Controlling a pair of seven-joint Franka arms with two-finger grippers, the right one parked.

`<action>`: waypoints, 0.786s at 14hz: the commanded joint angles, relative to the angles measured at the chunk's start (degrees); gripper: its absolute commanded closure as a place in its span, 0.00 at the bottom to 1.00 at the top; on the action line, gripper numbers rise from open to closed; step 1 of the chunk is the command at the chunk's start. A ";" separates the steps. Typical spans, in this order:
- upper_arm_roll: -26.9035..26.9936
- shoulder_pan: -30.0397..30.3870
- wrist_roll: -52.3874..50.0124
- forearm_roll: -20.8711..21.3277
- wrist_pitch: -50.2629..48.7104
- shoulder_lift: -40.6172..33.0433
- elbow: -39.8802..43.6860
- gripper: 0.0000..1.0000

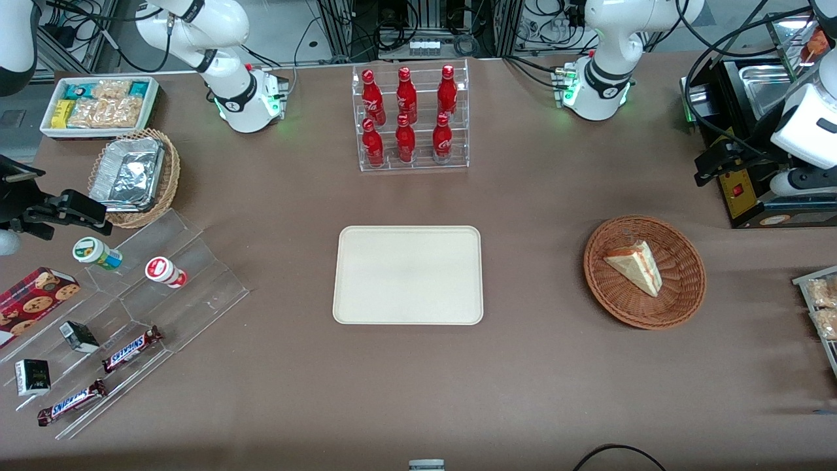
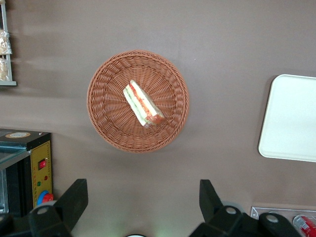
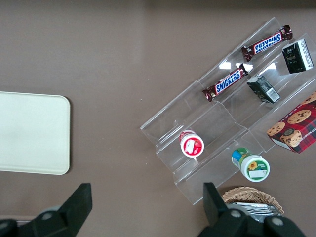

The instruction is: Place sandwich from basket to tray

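On the brown surface (image 1: pixel 523 216), the cream tray (image 1: pixel 409 275) lies bare near the middle, nearer the front camera than the rack of red bottles (image 1: pixel 410 118). Toward the working arm's end sits the basket (image 1: pixel 680 297) with the sandwich (image 1: pixel 634 267) lying in it. High above the basket hangs the left gripper (image 2: pixel 143 202), fingers (image 2: pixel 74 200) spread wide, holding nothing.

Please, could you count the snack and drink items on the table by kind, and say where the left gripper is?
Red soda bottles: 6
Snickers bars: 2
Sandwich, in the basket: 1
Small lidded cups: 2
Cookie box: 1
Total: 12
The gripper hangs open above the table beside the basket, holding nothing; the tray holds nothing.
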 commanded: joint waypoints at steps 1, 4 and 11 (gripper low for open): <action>-0.51 0.12 0.65 0.66 -1.11 0.25 0.61 0.00; -0.42 0.73 0.91 0.39 -1.11 0.43 0.60 0.00; -0.07 1.08 -0.14 0.39 -0.15 4.72 -0.10 0.00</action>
